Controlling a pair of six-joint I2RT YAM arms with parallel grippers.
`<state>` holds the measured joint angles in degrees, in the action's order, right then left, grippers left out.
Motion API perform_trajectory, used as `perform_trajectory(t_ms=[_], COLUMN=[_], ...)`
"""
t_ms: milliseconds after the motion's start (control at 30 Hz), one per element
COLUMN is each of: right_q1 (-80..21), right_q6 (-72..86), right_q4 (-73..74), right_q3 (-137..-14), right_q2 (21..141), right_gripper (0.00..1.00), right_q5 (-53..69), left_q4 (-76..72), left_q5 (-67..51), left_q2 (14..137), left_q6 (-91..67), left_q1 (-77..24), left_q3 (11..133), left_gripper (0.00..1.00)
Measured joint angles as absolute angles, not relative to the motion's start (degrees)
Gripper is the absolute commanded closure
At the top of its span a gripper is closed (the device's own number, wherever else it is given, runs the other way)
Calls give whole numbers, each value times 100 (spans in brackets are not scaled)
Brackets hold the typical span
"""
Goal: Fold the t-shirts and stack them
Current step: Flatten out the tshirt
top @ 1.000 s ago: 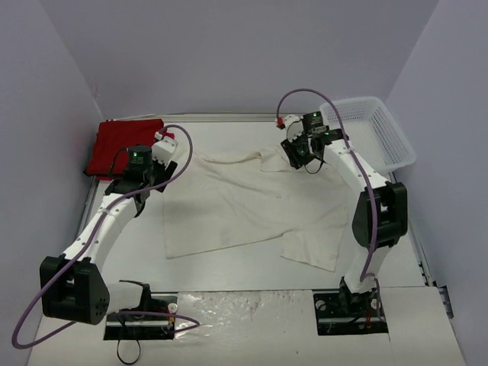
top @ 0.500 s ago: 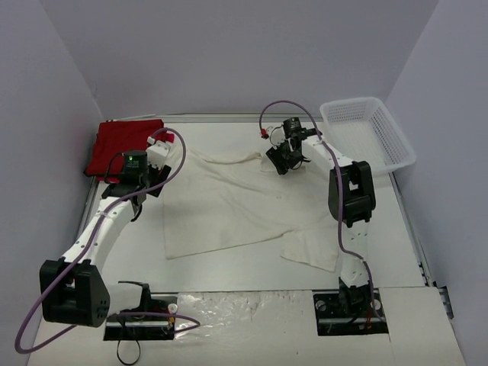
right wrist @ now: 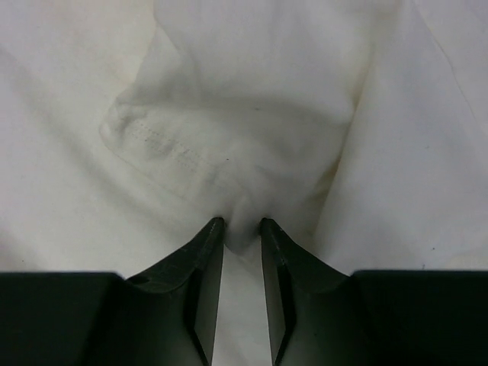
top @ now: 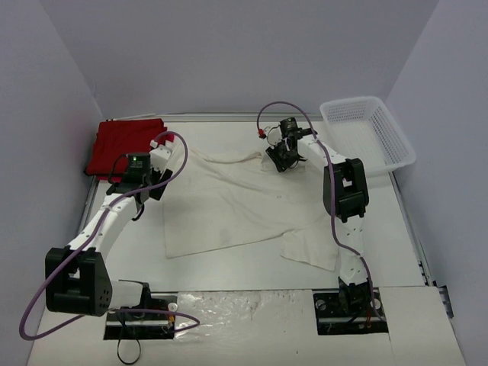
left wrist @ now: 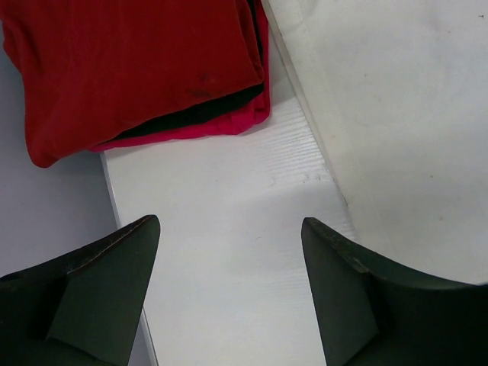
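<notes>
On the tabletop (top: 229, 267), one cream shirt (top: 244, 206) lies spread open near the middle, wrinkled. One short sleeve reaches toward the near right and the upper edge runs along the far side.

One pile of red shirts (top: 122, 145) sits at the far left corner, close beside the cream shirt. In the left wrist view the pile's edge shows three layers: a red one on top, a dark band beneath it and a pinker red one at the bottom. The number of shirts in the pile cannot be told.

One white mesh basket (top: 374, 133) stands at the far right corner.

Two arms are in view, each with one tool.

The right tool (right wrist: 240, 232) is at the cream shirt's far edge. Its fingers are drawn close together and pinch a small fold of the cream cloth, beside a stitched hem.

The left tool (left wrist: 229, 229) hangs over bare tabletop just short of the red pile. Its fingers are spread wide with nothing between them, and it touches neither the pile nor the cream shirt.
</notes>
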<state>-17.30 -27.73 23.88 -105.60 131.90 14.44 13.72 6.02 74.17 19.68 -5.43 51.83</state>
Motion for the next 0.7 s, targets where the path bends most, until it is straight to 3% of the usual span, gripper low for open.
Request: perform_trajectory(t_ms=[367, 500, 567, 600, 700], right_q1=[-1728, -1712, -1695, -1688, -1669], right_q6=[-2770, -2759, -2755, -2753, -2733], right_q4=[2362, 2416, 2438, 2445, 2445], right_q3=[-10444, -10230, -10149, -10127, -10110], right_q2=[13102, 12892, 12774, 12728, 12637], right_gripper=[82, 77, 82, 90, 94], right_q5=[1367, 1352, 1354, 1352, 1352], left_q4=[1352, 1361, 1378, 1391, 1417], left_q5=[517, 447, 429, 425, 408], left_q2=[7424, 7422, 7422, 7422, 7422], left_q6=[1944, 1940, 1938, 1938, 1933], left_q1=[-543, -543, -543, -543, -543], left_q3=[5183, 5183, 5183, 5183, 5183], left_gripper=[26, 26, 26, 26, 26])
